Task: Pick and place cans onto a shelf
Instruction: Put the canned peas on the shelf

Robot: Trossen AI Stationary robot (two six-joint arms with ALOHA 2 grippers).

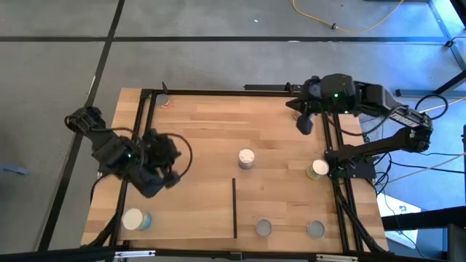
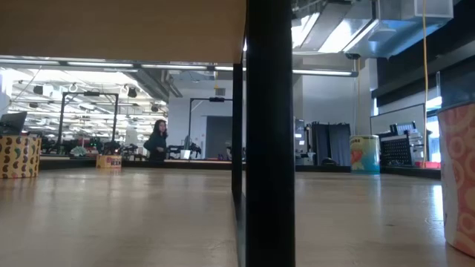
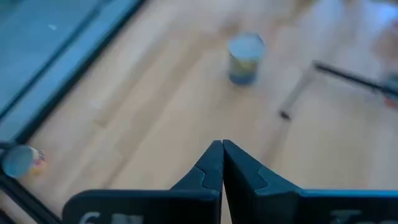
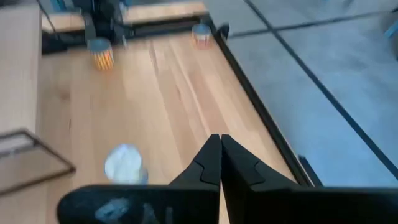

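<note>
Several cans stand on the table: a cream-topped can (image 1: pixel 246 158) in the middle, also in the left wrist view (image 3: pixel 245 57). Another can (image 1: pixel 318 169) is by the right arm's base, two grey-topped cans (image 1: pixel 263 228) (image 1: pixel 315 229) stand near the front edge, and a small can (image 1: pixel 163 100) is at the far left corner. The shelf (image 1: pixel 182 211) lies left of a thin black strip (image 1: pixel 234 207); a cream-topped can (image 1: pixel 135 219) stands on it. My left gripper (image 1: pixel 166 178) (image 3: pixel 222 149) hangs shut above the table's left side. My right gripper (image 1: pixel 303 125) (image 4: pixel 220 144) hangs shut at the far right. Both hold nothing.
A black metal frame (image 1: pixel 218 92) runs around the table. The low view shows a black post (image 2: pixel 267 133), the shelf's underside (image 2: pixel 119 30), a close can (image 2: pixel 460 178) at the right, and a person (image 2: pixel 158 141) far back. Cables (image 1: pixel 408 189) lie at the right.
</note>
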